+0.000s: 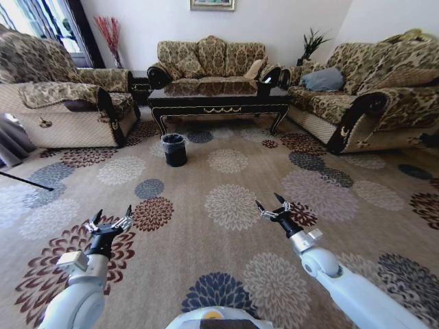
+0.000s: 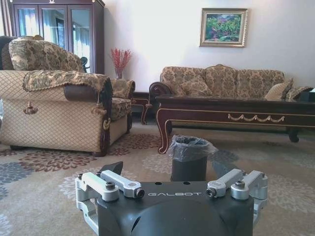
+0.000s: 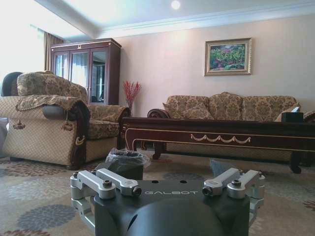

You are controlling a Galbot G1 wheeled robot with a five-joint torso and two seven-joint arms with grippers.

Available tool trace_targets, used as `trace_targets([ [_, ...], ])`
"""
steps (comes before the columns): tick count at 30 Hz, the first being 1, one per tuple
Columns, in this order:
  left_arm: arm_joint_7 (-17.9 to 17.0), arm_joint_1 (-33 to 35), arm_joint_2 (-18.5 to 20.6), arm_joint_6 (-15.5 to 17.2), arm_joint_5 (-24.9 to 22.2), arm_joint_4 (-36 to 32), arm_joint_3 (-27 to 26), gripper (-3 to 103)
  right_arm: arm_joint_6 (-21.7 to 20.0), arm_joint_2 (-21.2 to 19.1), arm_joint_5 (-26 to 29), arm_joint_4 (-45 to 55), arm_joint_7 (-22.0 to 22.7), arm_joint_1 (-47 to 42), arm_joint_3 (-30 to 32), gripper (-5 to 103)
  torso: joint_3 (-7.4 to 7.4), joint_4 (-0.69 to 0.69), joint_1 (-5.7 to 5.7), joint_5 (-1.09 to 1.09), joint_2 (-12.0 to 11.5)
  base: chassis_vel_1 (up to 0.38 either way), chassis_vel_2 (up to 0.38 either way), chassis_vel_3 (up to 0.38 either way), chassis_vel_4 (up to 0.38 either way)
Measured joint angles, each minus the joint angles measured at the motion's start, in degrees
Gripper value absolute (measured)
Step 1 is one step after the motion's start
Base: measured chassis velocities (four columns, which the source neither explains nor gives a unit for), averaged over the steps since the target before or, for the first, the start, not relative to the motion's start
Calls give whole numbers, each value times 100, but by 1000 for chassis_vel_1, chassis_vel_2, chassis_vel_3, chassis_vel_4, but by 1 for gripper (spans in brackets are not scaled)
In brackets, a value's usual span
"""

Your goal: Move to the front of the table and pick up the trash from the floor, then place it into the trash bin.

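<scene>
The dark glossy table (image 1: 218,103) with gold ornament stands across the room, in front of the back sofa. The black trash bin (image 1: 174,149), lined with a clear bag, sits on the carpet before the table's left end. It also appears in the left wrist view as the trash bin (image 2: 189,157) beside the table (image 2: 236,112), and in the right wrist view as the trash bin (image 3: 127,161) before the table (image 3: 221,138). My left gripper (image 1: 113,212) and right gripper (image 1: 268,201) hover open and empty over the near carpet, far short of the bin. The trash is out of view.
A patterned armchair (image 1: 68,103) stands at the left, a sofa (image 1: 209,58) behind the table and another sofa (image 1: 370,96) at the right. A small black box (image 1: 264,87) rests on the table's right end. Flower-patterned carpet (image 1: 226,199) stretches between me and the table.
</scene>
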Motion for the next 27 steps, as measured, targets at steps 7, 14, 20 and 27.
trace_targets([
  [7, 4, 30, -24, -15, 15, -22, 4, 100, 6, -5, -21, 16, -25, -41, 21, 100, 0, -2, 0, 2, 0, 0, 0, 0, 0],
  [14, 6, 40, -36, -19, 30, -33, 6, 100, 76, 16, -55, 17, -49, -59, 27, 100, 0, -2, 0, 3, 0, 0, 0, 0, 0],
  [20, 5, 39, -16, -19, -5, -20, -2, 100, 132, 8, -84, 11, -90, -60, 76, 100, 0, -2, 0, 2, 0, 0, 0, 0, 0],
  [27, -33, -80, -1, 40, -67, 47, 8, 100, 137, -53, 13, 92, 7, -60, 172, 100, 0, -2, 0, 2, 0, 0, 0, 0, 0],
])
